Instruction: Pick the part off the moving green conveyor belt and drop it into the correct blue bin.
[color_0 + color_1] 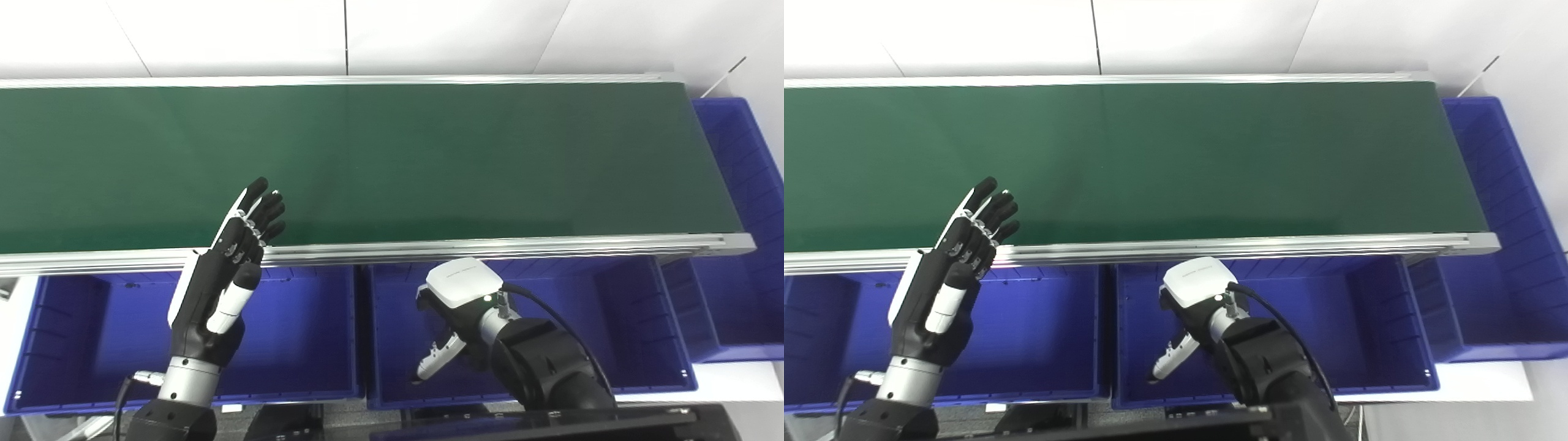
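Note:
The green conveyor belt [429,159] runs across the view and carries no part that I can see. My left hand [229,269] is raised over the left blue bin [306,343], open, with its fingers [264,208] stretched up past the belt's near rail. My right hand [456,306] hangs inside the middle blue bin [582,318], palm turned down, holding nothing that shows; its thumb [436,358] points down and its other fingers are hidden under the white back plate.
An aluminium rail [490,245] edges the belt's near side above the bins. A third blue bin [744,245] stands at the belt's right end. White wall panels lie beyond the belt. Both near bins look empty.

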Robot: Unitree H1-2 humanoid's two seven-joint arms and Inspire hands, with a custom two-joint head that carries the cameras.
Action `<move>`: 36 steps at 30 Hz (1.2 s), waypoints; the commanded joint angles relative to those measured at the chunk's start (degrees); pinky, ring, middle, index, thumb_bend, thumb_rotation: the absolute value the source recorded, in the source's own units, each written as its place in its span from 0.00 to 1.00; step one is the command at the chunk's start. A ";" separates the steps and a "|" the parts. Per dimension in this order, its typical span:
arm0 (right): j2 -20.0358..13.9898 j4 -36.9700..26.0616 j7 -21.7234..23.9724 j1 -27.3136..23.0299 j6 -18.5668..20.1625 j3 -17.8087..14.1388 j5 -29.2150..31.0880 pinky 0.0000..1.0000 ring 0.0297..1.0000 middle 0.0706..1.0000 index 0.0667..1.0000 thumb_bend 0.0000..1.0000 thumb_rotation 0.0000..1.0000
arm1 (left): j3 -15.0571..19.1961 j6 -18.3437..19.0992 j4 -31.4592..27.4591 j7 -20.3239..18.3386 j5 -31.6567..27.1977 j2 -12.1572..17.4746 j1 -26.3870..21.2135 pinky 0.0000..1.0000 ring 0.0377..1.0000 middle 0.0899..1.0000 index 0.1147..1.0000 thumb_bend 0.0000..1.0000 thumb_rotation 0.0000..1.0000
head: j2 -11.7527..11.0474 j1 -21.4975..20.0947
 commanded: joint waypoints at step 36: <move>18.24 14.83 -45.98 25.27 -27.48 -15.38 72.15 0.72 0.78 0.86 0.96 0.79 0.77 | -4.06 -16.63 11.72 0.10 5.84 -1.12 6.16 0.79 0.83 0.83 0.84 0.82 0.71 | -19.11 13.41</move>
